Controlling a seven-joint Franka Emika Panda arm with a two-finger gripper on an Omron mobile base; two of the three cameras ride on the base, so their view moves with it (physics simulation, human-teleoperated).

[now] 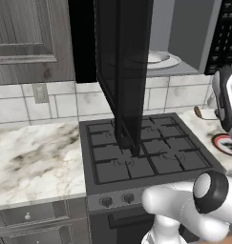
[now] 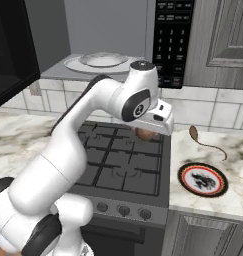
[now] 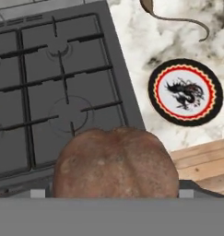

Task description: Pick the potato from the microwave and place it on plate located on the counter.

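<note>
My gripper [image 2: 147, 136] is shut on the potato [image 2: 146, 133], a rounded brown lump held in the air over the right rear part of the stove. In the hand view the potato [image 3: 115, 163] bulges large at the bottom and hides my fingertips. The plate [image 2: 203, 180], dark with a red-orange rim and a dragon picture, lies on the marble counter [image 2: 236, 197] to the right of the stove, apart from the potato. It lies up and to the right of the potato in the hand view [image 3: 185, 92]. The microwave [image 2: 173, 42] hangs above, its black door [image 1: 124, 71] swung wide open.
A black gas stove [image 2: 123, 165] lies under the hand. A thin brown curved stick-like thing [image 2: 205, 144] rests on the counter behind the plate. A pale round dish [image 2: 100, 61] sits inside the microwave. More marble counter [image 1: 36, 157] extends left of the stove.
</note>
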